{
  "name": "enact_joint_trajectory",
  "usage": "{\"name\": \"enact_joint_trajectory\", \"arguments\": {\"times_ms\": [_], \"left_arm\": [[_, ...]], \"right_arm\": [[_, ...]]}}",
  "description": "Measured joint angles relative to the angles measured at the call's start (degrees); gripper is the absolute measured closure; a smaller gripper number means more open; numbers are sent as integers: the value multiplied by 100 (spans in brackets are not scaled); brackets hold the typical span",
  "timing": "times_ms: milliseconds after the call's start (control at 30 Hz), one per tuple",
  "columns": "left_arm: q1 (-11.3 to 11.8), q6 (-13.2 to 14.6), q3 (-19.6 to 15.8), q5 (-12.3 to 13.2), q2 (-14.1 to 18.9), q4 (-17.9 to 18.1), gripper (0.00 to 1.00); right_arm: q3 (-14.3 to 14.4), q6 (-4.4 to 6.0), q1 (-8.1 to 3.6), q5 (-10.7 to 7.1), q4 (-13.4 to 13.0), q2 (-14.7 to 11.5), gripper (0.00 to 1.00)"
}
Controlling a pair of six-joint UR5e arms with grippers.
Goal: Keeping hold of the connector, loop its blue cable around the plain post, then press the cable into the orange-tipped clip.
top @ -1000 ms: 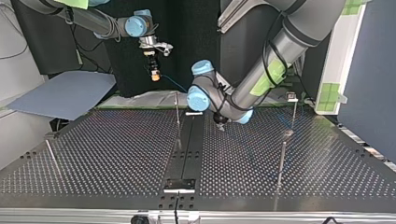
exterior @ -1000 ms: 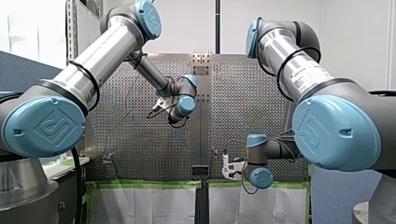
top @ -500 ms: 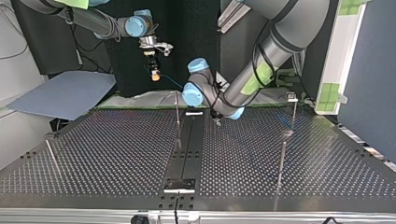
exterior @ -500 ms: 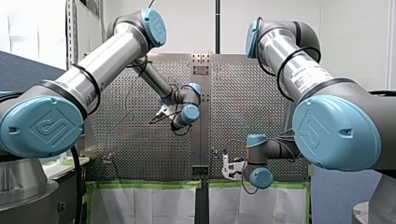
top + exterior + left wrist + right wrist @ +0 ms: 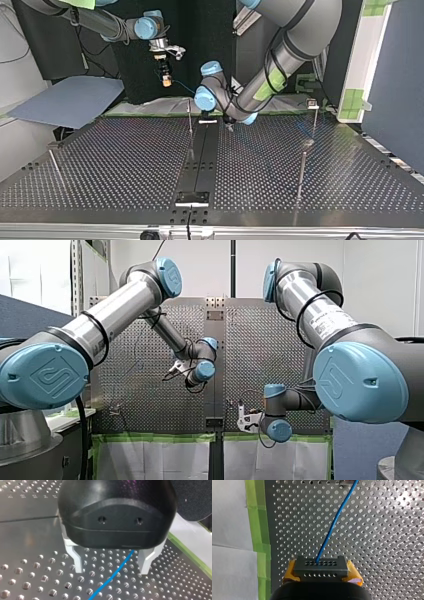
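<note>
In the right wrist view my right gripper [image 5: 321, 573] is shut, its yellow pads [image 5: 353, 576] on a dark grey connector [image 5: 320, 566]. The blue cable [image 5: 332, 527] runs from the connector away over the perforated table. In the top view that gripper [image 5: 166, 80] hangs above the table's far edge with the cable [image 5: 185, 89] trailing towards my left arm. My left gripper [image 5: 111, 565] stands open just above the plate, and the cable [image 5: 117, 572] passes between its metal fingers [image 5: 75, 561] without touching them. It sits [image 5: 229, 124] beside a thin plain post [image 5: 190, 120].
More thin posts stand at the top view's right [image 5: 301, 172], far right with a small head [image 5: 313, 107], and left [image 5: 55, 167]. A black rail [image 5: 200, 155] runs down the table's middle. Green tape [image 5: 257, 517] edges the plate. A grey-blue sheet [image 5: 70, 100] lies beyond the far left corner.
My left arm has moved its gripper towards the top view's left and farther back, closer to the black rail and the plain post. My right arm has stayed still with the connector.
</note>
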Motion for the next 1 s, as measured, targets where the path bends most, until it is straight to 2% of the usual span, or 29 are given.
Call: {"name": "enact_joint_trajectory", "arguments": {"times_ms": [167,433,633,1000], "left_arm": [[-3,-15,23,-35,-206,-35,0],[31,-207,37,-35,-466,-65,0],[82,-293,38,74,-484,-39,0],[161,-664,39,459,-488,-122,0]], "right_arm": [[0,0,0,0,-2,1,100],[0,-2,0,0,9,1,100],[0,4,-20,-2,6,1,100],[-1,1,-51,-9,62,2,100]]}}
